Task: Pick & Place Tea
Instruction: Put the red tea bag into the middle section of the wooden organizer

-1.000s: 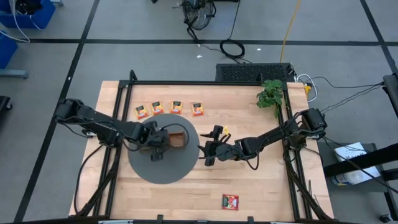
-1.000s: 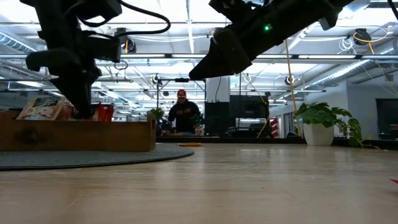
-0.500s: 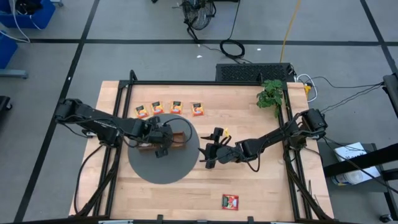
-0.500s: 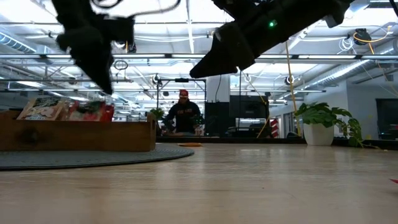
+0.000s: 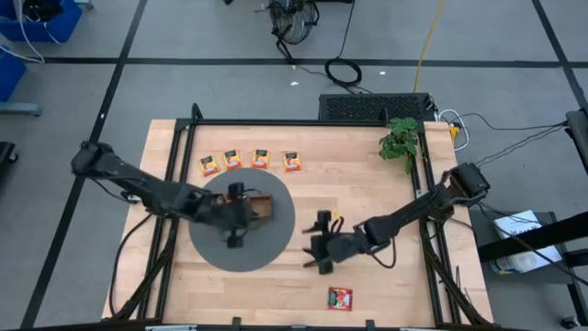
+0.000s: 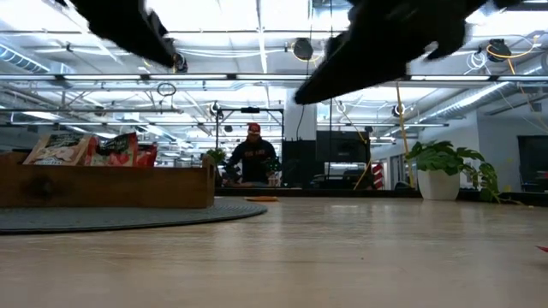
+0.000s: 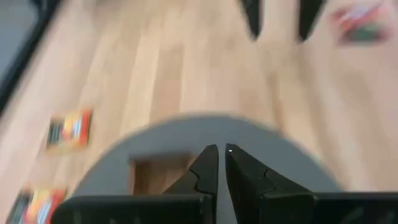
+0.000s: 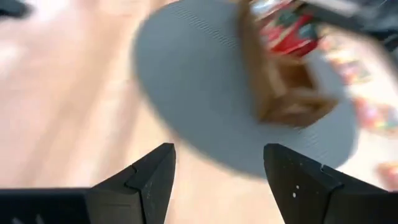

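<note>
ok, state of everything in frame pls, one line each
left claw: over the grey mat, fingers nearly together, holding nothing
right claw: open, empty, above bare table
wooden tray: on the mat, packets standing inside
orange packets: four in a row, flat on the table
red packet: flat, alone near the table's front edge
plant: upright

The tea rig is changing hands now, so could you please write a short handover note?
Left gripper: nearly shut, empty, above the wooden tray.
Right gripper: open, empty, over bare table near the red packet.
Done: red and white packets stand in the tray.
Left: four orange packets in a row at the far edge, plus the red one at the near edge.
</note>
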You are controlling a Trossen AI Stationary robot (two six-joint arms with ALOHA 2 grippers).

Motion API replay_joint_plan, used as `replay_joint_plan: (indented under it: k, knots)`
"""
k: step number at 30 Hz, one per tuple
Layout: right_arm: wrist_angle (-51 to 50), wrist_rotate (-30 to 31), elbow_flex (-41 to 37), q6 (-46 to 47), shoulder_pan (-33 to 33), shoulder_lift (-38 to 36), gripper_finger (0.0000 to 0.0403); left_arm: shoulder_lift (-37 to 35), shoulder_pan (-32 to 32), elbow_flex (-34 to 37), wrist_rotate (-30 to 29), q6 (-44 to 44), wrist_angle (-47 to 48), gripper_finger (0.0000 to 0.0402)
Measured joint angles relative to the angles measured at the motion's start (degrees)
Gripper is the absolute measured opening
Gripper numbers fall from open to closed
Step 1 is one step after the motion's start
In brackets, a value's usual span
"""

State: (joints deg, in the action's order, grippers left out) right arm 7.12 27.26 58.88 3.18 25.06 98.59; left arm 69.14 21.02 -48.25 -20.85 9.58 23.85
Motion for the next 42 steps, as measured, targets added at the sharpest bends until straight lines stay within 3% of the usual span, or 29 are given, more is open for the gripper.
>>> replay_joint_plan:
  k: [7,13,18,22,28,35,42]
  knots:
    - [-41.16,-4.95,14.26,19.04,7.62,1.01,0.0226,-16.02,4.48,8.72,-1.75,-5.84,-11.77,0.0037]
    - [-55.12,-17.78,25.65,34.50,14.27,8.58,0.0226,-25.23,4.61,11.56,-2.30,-5.83,-11.46,0.0037]
    - [-54.03,-27.45,26.39,41.16,17.33,16.21,0.0226,-27.69,4.61,11.52,-2.30,-5.79,-12.32,0.0037]
    - [-51.75,-27.60,26.60,41.63,17.40,20.05,0.0226,-28.00,4.58,11.52,-2.28,-5.68,-12.08,0.0037]
    - [-48.51,-25.60,26.65,43.99,17.48,21.24,0.0226,-27.97,4.58,11.52,-2.26,-5.66,-12.07,0.0037]
    - [-46.44,-14.03,25.41,48.17,14.72,21.08,0.0226,-27.97,4.58,11.52,-2.19,-5.66,-12.07,0.0037]
    - [-51.70,-15.50,23.44,43.84,8.60,20.12,0.0226,-27.95,4.58,11.52,-2.17,-5.68,-12.10,0.0037]
